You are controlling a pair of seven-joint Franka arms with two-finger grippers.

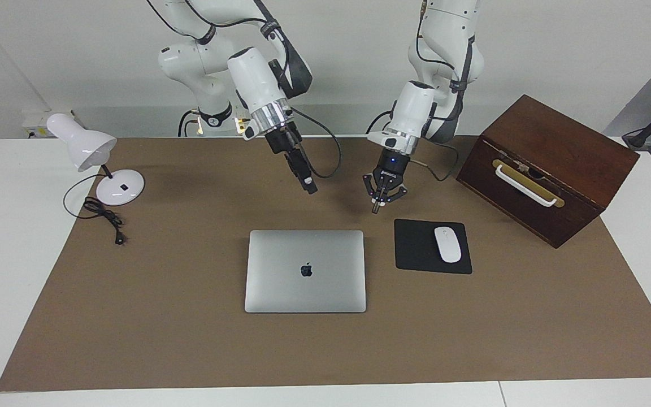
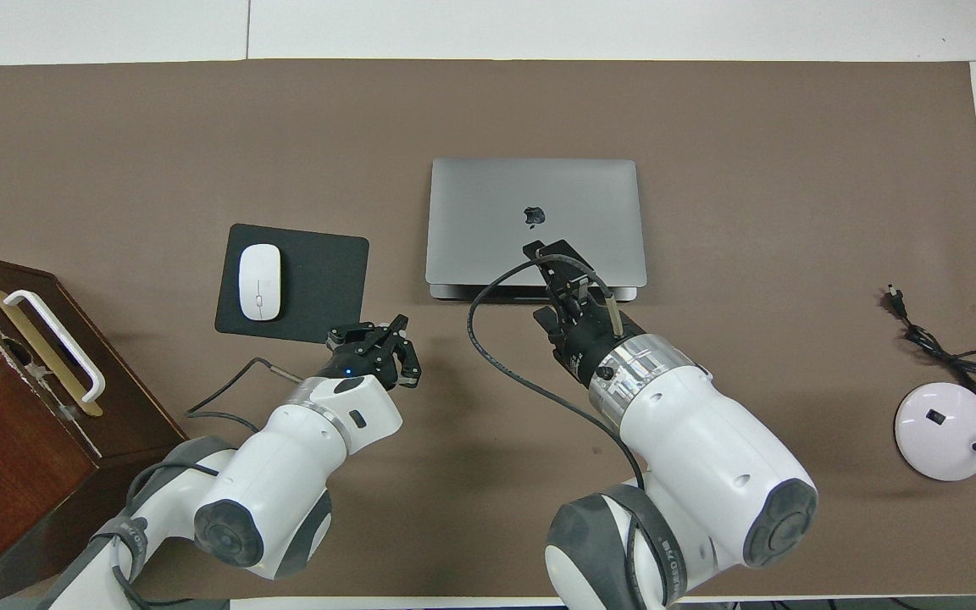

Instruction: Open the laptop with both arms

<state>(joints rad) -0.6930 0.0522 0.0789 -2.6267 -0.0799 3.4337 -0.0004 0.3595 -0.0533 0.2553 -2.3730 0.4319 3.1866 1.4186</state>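
Left gripper (image 1: pixel 376 210) pressed together, raised over mat just nearer the robots than the closed laptop (image 1: pixel 306 271). Right gripper (image 1: pixel 309 189) raised over the laptop's robot-side edge, finger state indiscernible. Neither touching laptop.

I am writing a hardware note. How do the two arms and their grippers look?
Both arms are white, rounded, with dark grey joint patches and silver wrist rings. The left gripper is small and black, with a blue light above. The right gripper is black too, and a black cable loops beside it.
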